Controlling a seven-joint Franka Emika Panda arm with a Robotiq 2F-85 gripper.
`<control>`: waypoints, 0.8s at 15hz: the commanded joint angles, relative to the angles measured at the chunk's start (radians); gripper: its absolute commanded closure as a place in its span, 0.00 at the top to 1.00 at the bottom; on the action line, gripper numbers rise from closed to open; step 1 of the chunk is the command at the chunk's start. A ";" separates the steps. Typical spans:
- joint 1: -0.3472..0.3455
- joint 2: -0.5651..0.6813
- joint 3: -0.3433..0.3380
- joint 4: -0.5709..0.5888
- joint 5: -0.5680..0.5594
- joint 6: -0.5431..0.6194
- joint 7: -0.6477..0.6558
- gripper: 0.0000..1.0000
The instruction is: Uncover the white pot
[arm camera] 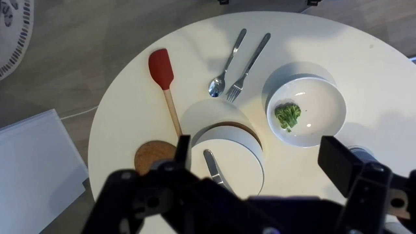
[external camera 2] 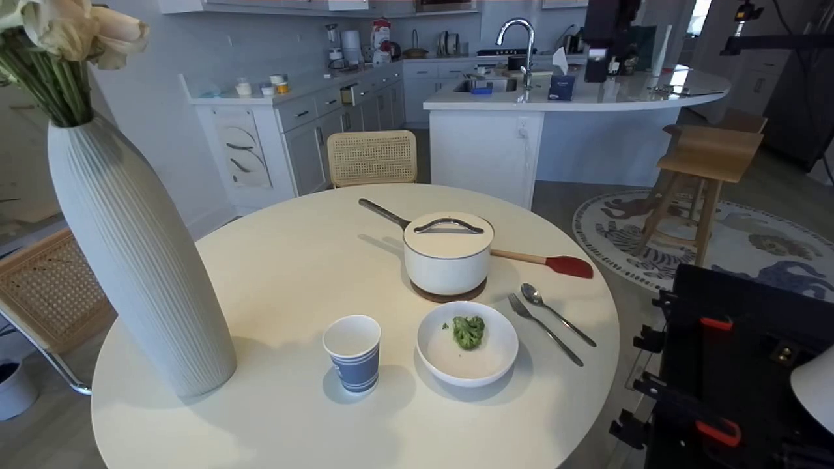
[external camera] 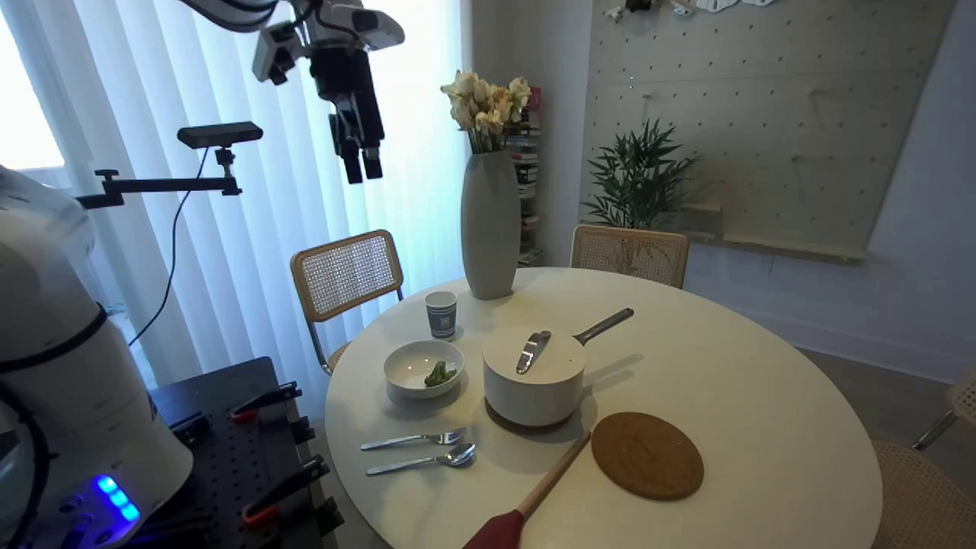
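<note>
High above the round white table (external camera: 762, 396) we have the gripper (external camera: 364, 169), pointing down, and our wrist view gives us its two fingers (arm camera: 339, 162) spread wide, well apart from each other. Down on the table, there's our white saucepan (external camera 2: 447, 270), upright on a round brown trivet (external camera 2: 449, 299), the cream lid (external camera 2: 449, 246) sitting on top with its metal grip (arm camera: 212, 164) uppermost, and the long dark handle (external camera: 606, 325) jutting out to the side. In the wrist view the gripper hides part of the saucepan from us. Over to the white bowl (arm camera: 321, 126), near the saucepan in both exterior views, a piece of broccoli (arm camera: 287, 114) inside, and just beside the bowl we spot the blue-banded paper cup (external camera 2: 356, 368), standing upright. Fork (arm camera: 239, 84) and spoon (arm camera: 216, 86) lie side by side, a gap between them. We find the red spatula (arm camera: 161, 68) lying flat, its wooden shaft (arm camera: 172, 112) reaching toward a second brown trivet (external camera: 648, 456); whether they touch, we can't tell. And away from the saucepan stands the tall ribbed vase (external camera 2: 140, 260), holding pale flowers (external camera: 488, 103).
</note>
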 commanded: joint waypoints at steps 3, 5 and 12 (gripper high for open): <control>-0.003 0.263 -0.077 0.057 -0.073 0.185 -0.137 1.00; -0.012 0.358 -0.118 0.088 -0.096 0.254 -0.214 1.00; -0.036 0.679 -0.206 0.269 -0.057 0.444 -0.485 1.00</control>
